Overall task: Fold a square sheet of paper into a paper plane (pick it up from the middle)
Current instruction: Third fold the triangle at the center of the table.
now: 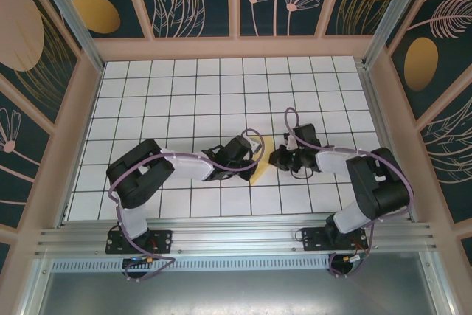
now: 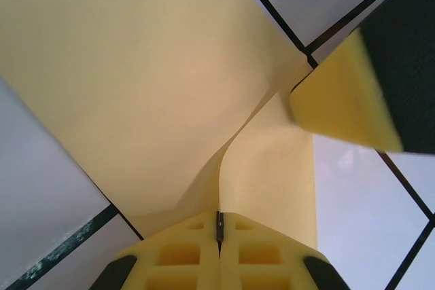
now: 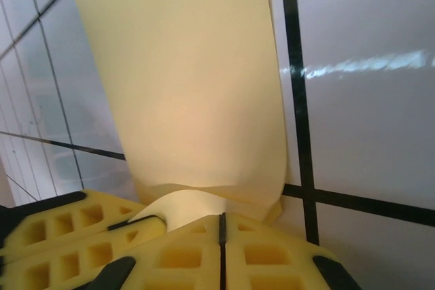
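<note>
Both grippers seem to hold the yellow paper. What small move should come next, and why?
Probably lower both grips a little toward the table to flatten the bend. The left gripper and the right gripper are both shut on the yellow paper, close together. The sheet curves softly near them, with no sharp crease visible.

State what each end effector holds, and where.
Both pinch the yellow paper: left end effector at a raised fold, right end effector at its near edge.
</note>
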Controlling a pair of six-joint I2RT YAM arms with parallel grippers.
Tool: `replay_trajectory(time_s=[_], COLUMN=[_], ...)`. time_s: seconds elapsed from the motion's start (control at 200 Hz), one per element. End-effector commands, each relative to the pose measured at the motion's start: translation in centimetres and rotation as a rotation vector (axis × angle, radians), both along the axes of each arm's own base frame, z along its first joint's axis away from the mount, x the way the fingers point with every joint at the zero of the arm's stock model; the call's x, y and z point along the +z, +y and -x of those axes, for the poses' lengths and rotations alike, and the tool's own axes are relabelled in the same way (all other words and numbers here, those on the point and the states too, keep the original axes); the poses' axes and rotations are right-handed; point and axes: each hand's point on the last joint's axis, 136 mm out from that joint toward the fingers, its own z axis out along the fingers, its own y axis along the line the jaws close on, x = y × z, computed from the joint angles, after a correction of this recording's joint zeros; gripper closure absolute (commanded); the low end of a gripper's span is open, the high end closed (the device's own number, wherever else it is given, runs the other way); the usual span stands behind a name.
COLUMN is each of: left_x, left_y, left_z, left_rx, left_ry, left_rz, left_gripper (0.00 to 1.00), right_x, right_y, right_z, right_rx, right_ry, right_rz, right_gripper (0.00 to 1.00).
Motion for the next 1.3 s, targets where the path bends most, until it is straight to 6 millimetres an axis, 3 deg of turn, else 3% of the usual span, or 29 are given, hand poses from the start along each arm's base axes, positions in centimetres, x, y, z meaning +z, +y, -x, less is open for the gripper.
replay_trajectory(time_s=[0.0, 0.35, 0.625, 0.726, 0.961, 1.101, 1.296], left_x=[-2.5, -2.3, -2.4, -2.4, -2.6, -2.5, -2.5], left_y=[1.5, 1.3, 1.4, 1.4, 1.5, 1.6, 1.5], left_z=[0.9, 0.9, 1.0, 1.0, 1.0, 0.9, 0.9], left_rx=[-0.008, -0.010, -0.013, -0.011, -0.009, -0.003, -0.005], left_ry=[0.049, 0.050, 0.054, 0.054, 0.053, 0.053, 0.053], left_rz=[-0.075, -0.070, -0.074, -0.074, -0.080, -0.077, -0.075], left_gripper=[0.99, 0.99, 0.99, 0.99, 0.99, 1.00, 1.00], right_x=[2.1, 0.4, -3.4, -2.7, 1.8, 2.1, 0.8], right_y=[-0.4, -0.4, -2.7, -2.5, -1.2, 0.1, 1.1], right_z=[-0.6, -0.3, 0.4, 0.3, -0.2, 0.2, 0.2], right_rx=[-0.008, 0.002, -0.041, -0.042, -0.030, -0.018, -0.013], right_ry=[-0.050, -0.003, 0.079, 0.067, -0.031, -0.031, -0.007], right_rz=[-0.039, -0.057, 0.092, 0.080, -0.012, -0.065, -0.053], right_gripper=[0.91, 0.91, 0.92, 0.92, 0.92, 0.92, 0.92])
